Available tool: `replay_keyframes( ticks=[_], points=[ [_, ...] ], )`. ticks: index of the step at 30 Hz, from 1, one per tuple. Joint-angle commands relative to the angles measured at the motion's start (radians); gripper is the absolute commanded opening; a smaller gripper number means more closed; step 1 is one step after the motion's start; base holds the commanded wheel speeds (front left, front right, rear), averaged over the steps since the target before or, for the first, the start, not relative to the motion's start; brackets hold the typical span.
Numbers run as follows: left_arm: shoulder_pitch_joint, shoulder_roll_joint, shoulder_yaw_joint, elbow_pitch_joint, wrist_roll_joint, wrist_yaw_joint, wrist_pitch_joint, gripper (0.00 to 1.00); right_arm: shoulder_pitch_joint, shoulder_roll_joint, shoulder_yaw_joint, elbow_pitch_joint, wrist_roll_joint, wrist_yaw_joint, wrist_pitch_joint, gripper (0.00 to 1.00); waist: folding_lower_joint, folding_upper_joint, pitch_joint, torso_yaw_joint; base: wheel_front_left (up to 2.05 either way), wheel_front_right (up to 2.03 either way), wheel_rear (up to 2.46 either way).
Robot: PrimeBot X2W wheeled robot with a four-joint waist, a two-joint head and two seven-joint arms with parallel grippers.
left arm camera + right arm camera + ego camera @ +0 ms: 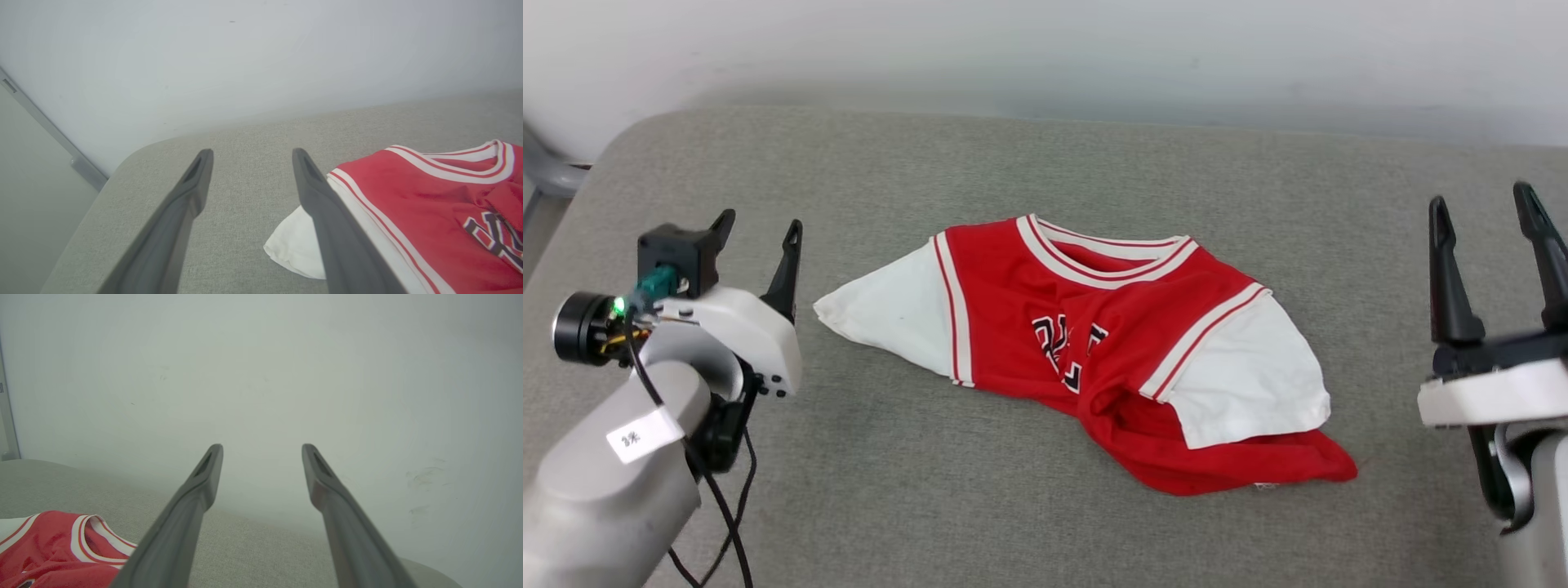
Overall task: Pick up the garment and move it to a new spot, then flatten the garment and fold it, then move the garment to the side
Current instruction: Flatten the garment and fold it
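The shirt [1111,327] lies crumpled mid-worktop [931,163], between the left hand [758,222] and right hand [1480,200], each spread wide and empty. Its near hem is bunched under the right sleeve, so a pinch there would likely catch 2 layers and spoil flattening. The chest lettering [1066,351] is folded and unreadable; the arm tag [644,437] is too small to read.

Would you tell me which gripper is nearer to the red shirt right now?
Left. The left gripper stands open just beside the shirt, at its white sleeve tip, not touching. The right gripper, also open, sits farther off on the other side.
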Motion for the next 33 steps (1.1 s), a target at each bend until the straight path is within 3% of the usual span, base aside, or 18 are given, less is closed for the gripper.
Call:
replay_keyframes(
  ticks=[1, 2, 6, 14, 17, 24, 28, 33],
  points=[
    [0.065, 0.002, 0.054, -0.052, 0.046, 0.032, -0.005, 1.00, -0.054, -0.037, 0.027, 0.031, 0.027, -0.001, -0.001, 1.00, 0.0001, 0.0000, -0.004, 0.020, 0.00, 0.00, 0.00],
    [0.065, 0.002, 0.054, -0.052, 0.046, 0.032, -0.005, 1.00, -0.054, -0.037, 0.027, 0.031, 0.027, -0.001, -0.001, 1.00, 0.0001, 0.0000, -0.004, 0.020, 0.00, 0.00, 0.00],
    [0.178, -0.018, 0.194, -0.190, 0.178, 0.102, -0.006, 1.00, -0.148, -0.151, 0.145, 0.083, 0.096, -0.001, 0.110, 1.00, 0.0001, 0.0000, -0.001, 0.045, 0.00, 0.00, 0.00],
    [0.384, -0.104, 0.409, -0.378, 0.401, 0.157, -0.005, 1.00, -0.318, -0.377, 0.483, 0.127, 0.324, -0.001, 0.541, 1.00, 0.0001, 0.0000, 0.029, 0.097, 0.00, 0.00, 0.00],
    [0.437, -0.145, 0.460, -0.409, 0.460, 0.143, -0.005, 1.00, -0.381, -0.459, 0.611, 0.128, 0.404, -0.001, 0.703, 1.00, 0.0001, 0.0000, 0.048, 0.118, 0.00, 0.00, 0.00],
    [0.491, -0.248, 0.554, -0.446, 0.571, 0.091, -0.005, 1.00, -0.504, -0.572, 0.823, 0.166, 0.554, -0.001, 1.007, 1.00, 0.0001, 0.0000, 0.118, 0.168, 0.00, 0.00, 0.00],
    [0.500, -0.315, 0.598, -0.464, 0.627, 0.059, -0.005, 1.00, -0.569, -0.602, 0.902, 0.211, 0.583, -0.001, 1.079, 1.00, 0.0001, 0.0000, 0.163, 0.197, 0.00, 0.00, 0.00],
    [0.510, -0.389, 0.651, -0.471, 0.677, 0.012, -0.005, 1.00, -0.616, -0.589, 0.974, 0.288, 0.604, -0.001, 1.095, 1.00, 0.0001, 0.0000, 0.208, 0.223, 0.00, 0.00, 0.00]
  ],
)
